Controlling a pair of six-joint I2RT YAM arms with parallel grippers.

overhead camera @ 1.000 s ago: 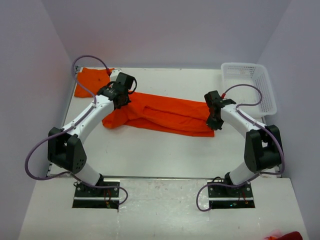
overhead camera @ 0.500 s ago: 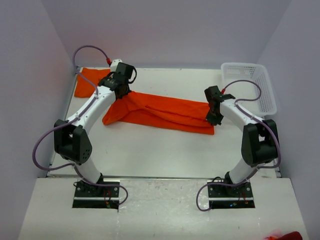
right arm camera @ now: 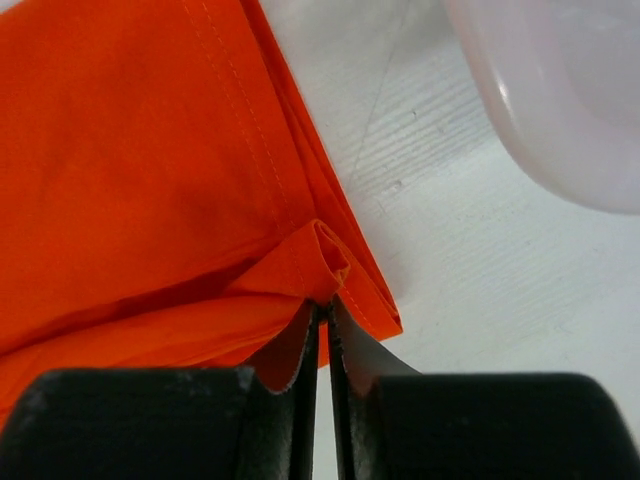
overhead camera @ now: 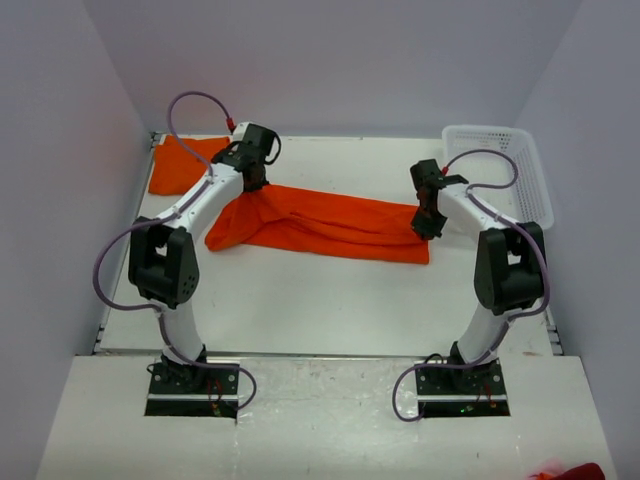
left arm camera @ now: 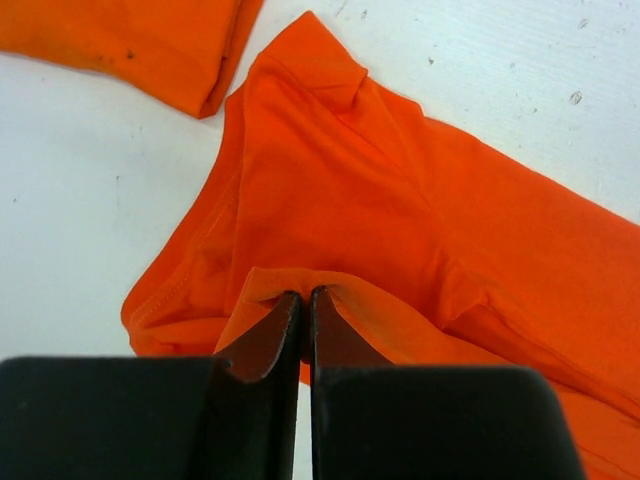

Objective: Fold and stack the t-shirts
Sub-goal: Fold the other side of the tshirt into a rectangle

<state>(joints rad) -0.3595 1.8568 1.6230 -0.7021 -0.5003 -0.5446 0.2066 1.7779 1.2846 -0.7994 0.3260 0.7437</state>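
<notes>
One orange t-shirt (overhead camera: 330, 222) lies folded into a long band across the table, its sleeve end at the left. My left gripper (overhead camera: 254, 184) is shut on a raised fold of that end (left arm camera: 300, 280), with the sleeve (left arm camera: 315, 60) lying beyond it. At the band's right end, my right gripper (overhead camera: 428, 228) is closed to a thin slit on a small rolled fold by the hemmed corner (right arm camera: 330, 255). A second orange t-shirt (overhead camera: 176, 166) lies folded flat at the back left, and its edge (left arm camera: 130, 40) shows in the left wrist view.
A white lattice basket (overhead camera: 530, 180) stands at the back right of the table, and its rim (right arm camera: 560, 90) is close to the right gripper. Grey walls close in the table on three sides.
Both arms have reached farther back, drawing the long t-shirt away from the front edge and flatter. The right jaws have parted to a thin slit.
</notes>
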